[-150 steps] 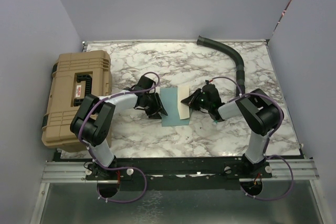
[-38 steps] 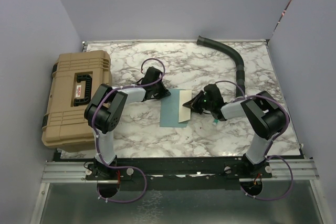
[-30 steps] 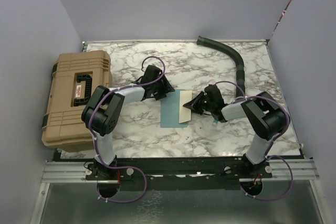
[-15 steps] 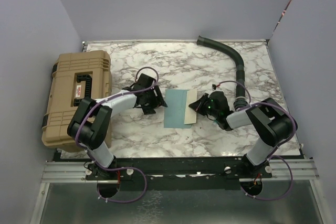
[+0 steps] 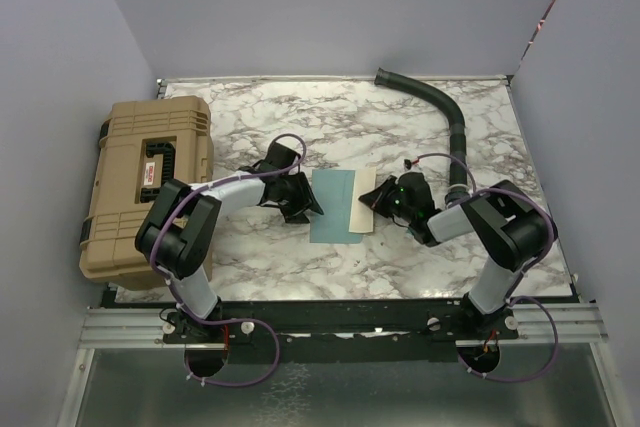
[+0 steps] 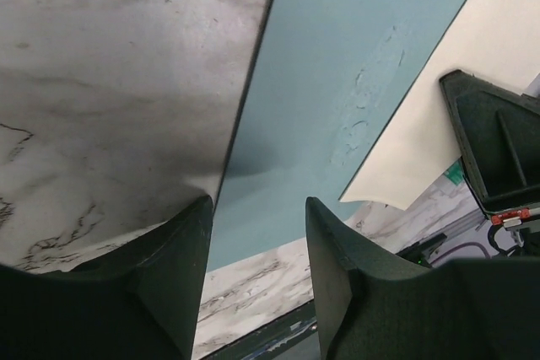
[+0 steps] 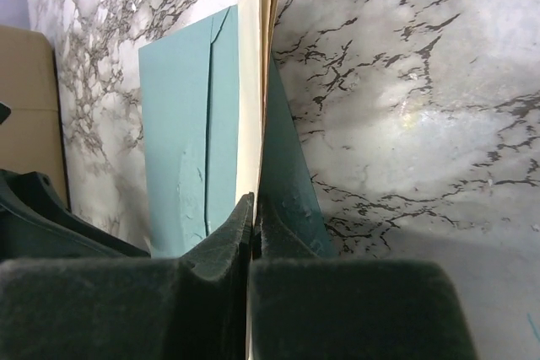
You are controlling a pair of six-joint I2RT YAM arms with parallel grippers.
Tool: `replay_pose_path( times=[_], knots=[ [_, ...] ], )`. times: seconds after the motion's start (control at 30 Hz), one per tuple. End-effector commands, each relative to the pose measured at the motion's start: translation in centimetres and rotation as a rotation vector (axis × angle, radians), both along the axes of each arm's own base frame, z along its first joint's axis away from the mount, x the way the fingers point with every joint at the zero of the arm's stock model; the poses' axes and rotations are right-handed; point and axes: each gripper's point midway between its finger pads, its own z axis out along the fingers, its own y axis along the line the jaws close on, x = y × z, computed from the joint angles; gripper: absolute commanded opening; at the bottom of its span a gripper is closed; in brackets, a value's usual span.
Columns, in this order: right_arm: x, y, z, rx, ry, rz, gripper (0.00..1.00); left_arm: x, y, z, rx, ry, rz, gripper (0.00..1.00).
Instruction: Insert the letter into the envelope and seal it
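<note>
The teal envelope (image 5: 332,205) lies flat at the table's middle. The tan letter (image 5: 363,215) sticks out along its right side, partly inside. My left gripper (image 5: 301,203) is open and low at the envelope's left edge; in the left wrist view its jaws (image 6: 259,208) stand either side of that edge of the envelope (image 6: 337,82), with the letter (image 6: 439,124) beyond. My right gripper (image 5: 379,198) is shut on the letter's right edge. In the right wrist view the fingers (image 7: 255,204) pinch the tan letter (image 7: 250,124) with the teal envelope flat beneath it.
A tan hard case (image 5: 145,182) sits at the table's left edge. A black corrugated hose (image 5: 440,107) curves across the back right. Grey walls close in the table on three sides.
My left gripper swung away toward the back, then came back to the envelope's left edge. My right gripper drew a little right with the letter. The envelope shifted slightly.
</note>
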Motion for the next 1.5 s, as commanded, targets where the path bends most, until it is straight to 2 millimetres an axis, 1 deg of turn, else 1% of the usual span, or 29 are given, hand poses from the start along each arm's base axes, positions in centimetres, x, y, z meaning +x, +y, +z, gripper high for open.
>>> replay_pose_path(
  times=[0.0,0.13,0.23,0.4,0.47,0.7,0.9,0.97,1.17,1.23,1.3,1.37,1.47],
  knots=[
    [-1.4,-0.2,-2.8,-0.024,0.115,0.002,0.01,-1.6,-0.6,-1.5,0.013,0.073,-0.024,0.49],
    [-1.8,0.4,-3.0,-0.011,0.146,0.018,0.01,-1.4,-1.2,-1.5,-0.002,0.068,-0.015,0.48],
    [-2.1,0.9,-2.9,-0.019,0.150,0.032,0.01,-1.1,-1.5,-1.3,-0.008,0.061,-0.007,0.47],
    [-2.3,0.9,-3.1,-0.040,0.151,0.035,0.01,-0.8,-1.4,-1.2,-0.004,0.049,0.006,0.47],
    [-2.5,1.2,-3.0,-0.025,0.159,0.048,0.01,-0.8,-1.4,-1.2,-0.004,0.049,0.006,0.47],
    [-4.4,1.9,-4.5,0.021,0.377,0.036,0.00,-0.5,-1.3,-1.5,0.008,0.035,0.013,0.46],
    [-5.4,2.8,-5.2,0.050,0.489,0.053,0.00,0.0,-1.3,-1.4,0.004,0.015,0.028,0.46],
    [-5.5,2.8,-5.2,0.059,0.501,0.047,0.00,0.1,-1.3,-1.4,0.003,0.009,0.033,0.46],
    [-5.0,2.3,-4.5,0.037,0.458,0.027,0.00,0.4,-1.1,-1.4,0.015,-0.005,0.056,0.44],
    [-4.7,2.0,-4.1,0.027,0.436,0.014,0.00,1.0,-0.7,-1.4,0.037,-0.034,0.060,0.42],
    [-4.6,1.6,-3.9,0.016,0.421,0.000,0.00,2.1,0.0,-1.2,0.088,-0.092,0.059,0.39],
    [-4.6,1.4,-3.8,0.015,0.420,-0.007,0.00,3.3,0.7,-0.6,0.133,-0.154,0.059,0.37],
    [-4.9,1.6,-4.2,0.030,0.451,-0.002,0.00,5.2,1.2,0.9,0.171,-0.255,0.051,0.36]
  ],
)
